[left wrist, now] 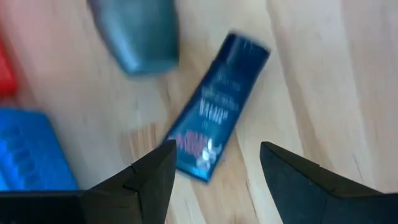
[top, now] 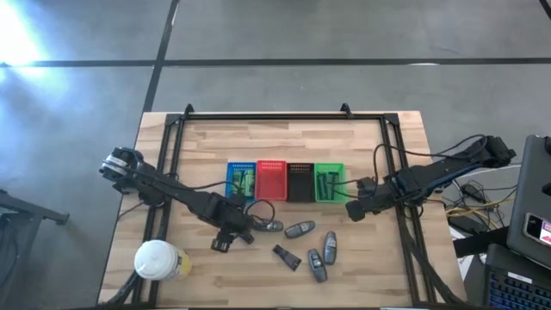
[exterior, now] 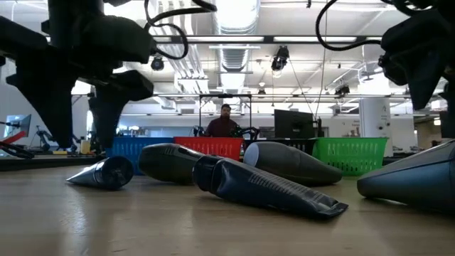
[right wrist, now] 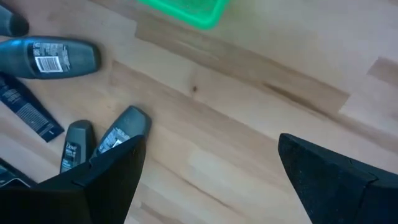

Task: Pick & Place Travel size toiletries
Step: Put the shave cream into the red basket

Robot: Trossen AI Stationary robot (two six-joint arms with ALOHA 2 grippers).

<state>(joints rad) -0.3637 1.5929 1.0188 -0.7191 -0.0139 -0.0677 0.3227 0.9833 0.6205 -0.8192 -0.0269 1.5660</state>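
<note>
Travel size toiletries, grey oval tubes (top: 300, 230) and a dark blue flat packet (left wrist: 212, 111), lie loose on the wooden table (top: 379, 267) at six o'clock from the four slotted baskets (top: 285, 181). The left gripper (left wrist: 214, 171) hovers spread above the packet; the right gripper (right wrist: 208, 168), spread too, hangs at three o'clock beside the green basket (top: 328, 182).

The high view looks straight down on the whole wooden table (top: 284, 138). The low view sits at tabletop level, facing the baskets and room. Each wrist view looks down closely at the tabletop; all 4 share the scattered toiletries (top: 306, 250).
</note>
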